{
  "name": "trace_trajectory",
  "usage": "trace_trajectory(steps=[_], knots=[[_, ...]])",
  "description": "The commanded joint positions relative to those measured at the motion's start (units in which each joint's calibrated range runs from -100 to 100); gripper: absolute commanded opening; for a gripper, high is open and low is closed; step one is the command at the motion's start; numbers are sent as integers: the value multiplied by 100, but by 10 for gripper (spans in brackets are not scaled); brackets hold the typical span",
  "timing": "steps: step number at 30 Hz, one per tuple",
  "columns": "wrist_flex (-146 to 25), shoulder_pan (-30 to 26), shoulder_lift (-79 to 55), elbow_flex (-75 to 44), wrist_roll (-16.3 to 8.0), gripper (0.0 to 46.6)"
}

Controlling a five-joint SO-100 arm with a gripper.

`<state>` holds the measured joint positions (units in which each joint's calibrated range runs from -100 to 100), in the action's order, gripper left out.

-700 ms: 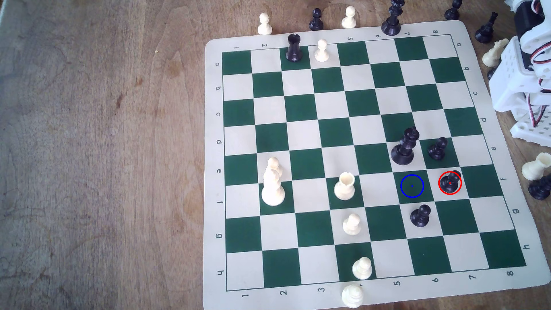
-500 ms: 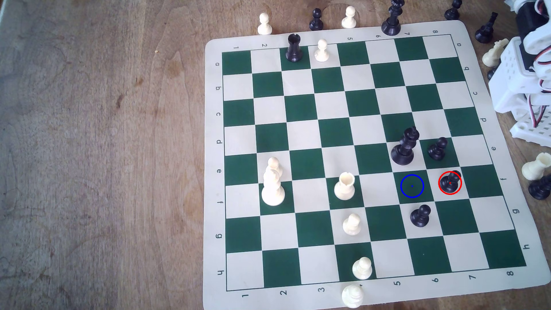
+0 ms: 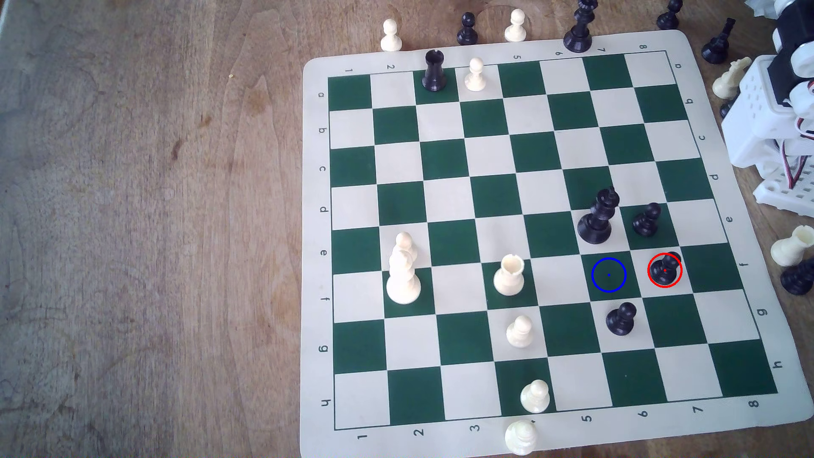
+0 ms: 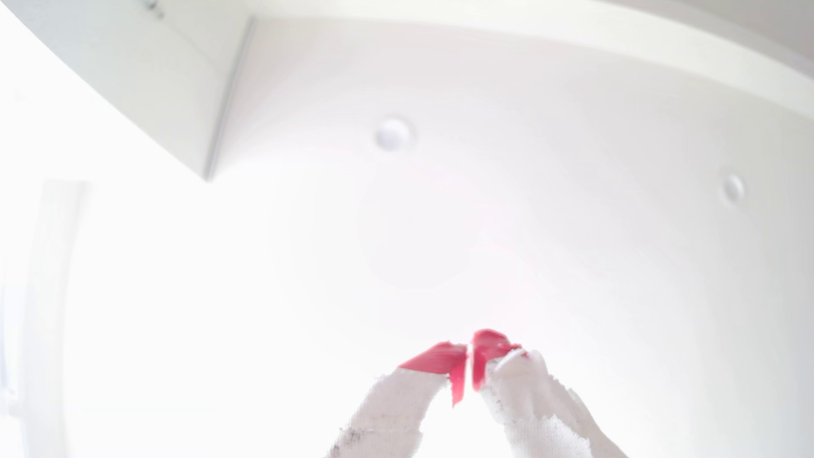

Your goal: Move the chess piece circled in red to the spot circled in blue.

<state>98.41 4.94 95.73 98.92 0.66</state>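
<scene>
The fingers are pressed together and empty, their red pads meeting tip to tip, and in the wrist view they point at a washed-out white ceiling, not at the board. In the exterior view the pawn stands upright on a cream square inside the red ring, near the board edge at 3 o'clock. The spot, a green square with a blue ring, lies on the adjoining square at 9 o'clock of the pawn and is bare. A second black pawn stands at 5 o'clock of the spot; farther off, the king stands at 12 o'clock of the spot and a third black pawn at 11 o'clock of the ringed one. The arm sits folded on the table beyond the board, at 1 o'clock of the pawn. Judgement: the task is at the approach step, nothing yet grasped. The next move calls for tilting the wrist down, spreading the fingers, and descending over the pawn's head without brushing the neighbours; the carry is one square only. The arm is cut off by the frame edge, and overexposure hides most detail in the wrist view.
</scene>
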Motion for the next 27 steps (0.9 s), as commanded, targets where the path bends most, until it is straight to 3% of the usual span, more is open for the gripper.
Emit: trace_trajectory(steps=[1,6,11,14,15,17,22,24,27], knots=[[61,-29,11,99,15,23],[-2314,-146,11,99,-5,2],[-4943,-1366,3,99,54,1],[-6081,-1648,3,99,821,1],[-6663,-1703,-6,54,864,2],[-7580,-1663,3,-136,772,2],[-9972,-1413,-6,-952,190,2],[-10709,-1210,-413,-1433,59,2],[-11995,-1108,-1109,-2539,-361,2]])
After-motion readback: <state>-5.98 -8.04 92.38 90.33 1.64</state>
